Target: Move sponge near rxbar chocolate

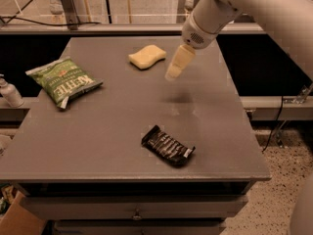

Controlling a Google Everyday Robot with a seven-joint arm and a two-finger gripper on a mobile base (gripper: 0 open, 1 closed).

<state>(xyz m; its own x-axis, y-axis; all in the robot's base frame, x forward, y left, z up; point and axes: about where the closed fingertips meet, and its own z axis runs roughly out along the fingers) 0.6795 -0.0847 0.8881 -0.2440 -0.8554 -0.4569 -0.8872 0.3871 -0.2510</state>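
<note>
1. Bottle [9,92], small and pale, stands far to the left of the pincer [172,74], off the counter's [107,131] edge on a lower ledge.
2. Green chip bag [63,80] lies flat on the counter, well to the left of the pincer and slightly nearer the camera than it.
3. Sponge [147,57], pale yellow with wavy edges, rests on the counter just to the left of the pincer and a little farther back. A narrow strip of bare counter shows between the two, so they are apart.
4. Rxbar chocolate [167,146], in a shiny black wrapper, lies at a slant on the counter well in front of the pincer, almost straight toward the camera from it and well apart from the sponge.
5. Pincer, pale yellow, hangs above the counter, tilted down and to the left. Its shadow falls on the counter just in front of it. Whether it is spread or pressed together, I cannot tell; nothing is seen in its grip.
6. White arm [244,9] rises from the pincer up and to the right.
7. Dark cable [279,126] hangs beyond the counter's right edge, far right of the pincer.
</note>
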